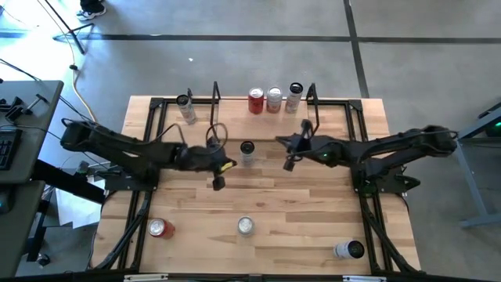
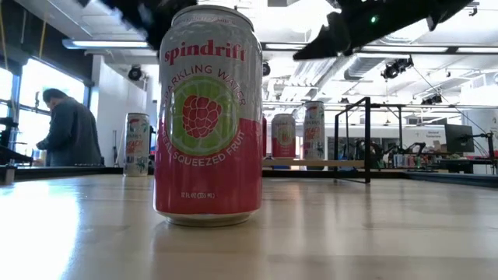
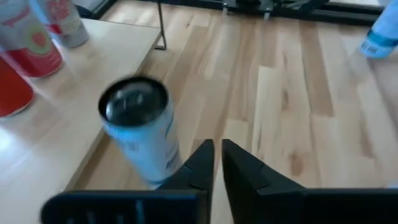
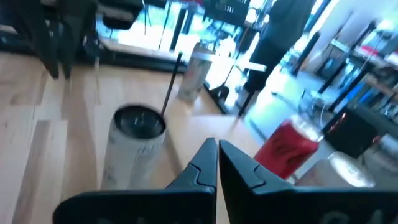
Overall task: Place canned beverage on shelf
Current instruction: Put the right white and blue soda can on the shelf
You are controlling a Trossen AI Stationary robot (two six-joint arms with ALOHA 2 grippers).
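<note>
A white can with a dark top stands upright by the front edge of the low light-wood shelf, between my two grippers. It also shows in the left wrist view and the right wrist view. Three cans, one of them red, stand on the shelf's far part. My left gripper is shut and empty, just left of and nearer than the white can. My right gripper is shut and empty, to the can's right.
A silver can stands left of the shelf's left upright. Near the front edge are an upright red can, an upright Spindrift can and an upright white can. A person stands beyond the table.
</note>
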